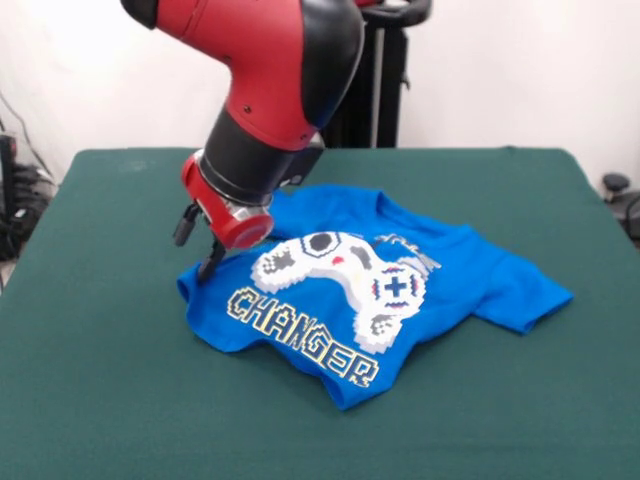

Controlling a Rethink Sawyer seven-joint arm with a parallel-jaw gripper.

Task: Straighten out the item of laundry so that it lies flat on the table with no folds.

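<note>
The item of laundry (420, 265) is a bright blue T-shirt lying on the dark green table (100, 400), print side up. Its white game controller print and "CHANGER" lettering show. The shirt is rumpled: the hem at the front is bunched and folded, and one sleeve sticks out to the right. My gripper (195, 255) hangs from the red arm over the shirt's left edge. It stands open, with one black fingertip (206, 270) down at the cloth's edge and the other off the cloth. The arm hides the shirt's upper left part.
Green table top surrounds the shirt on all sides, widest at the front and left. A black stand (385, 80) rises behind the table's far edge. Dark gear shows past the left and right edges.
</note>
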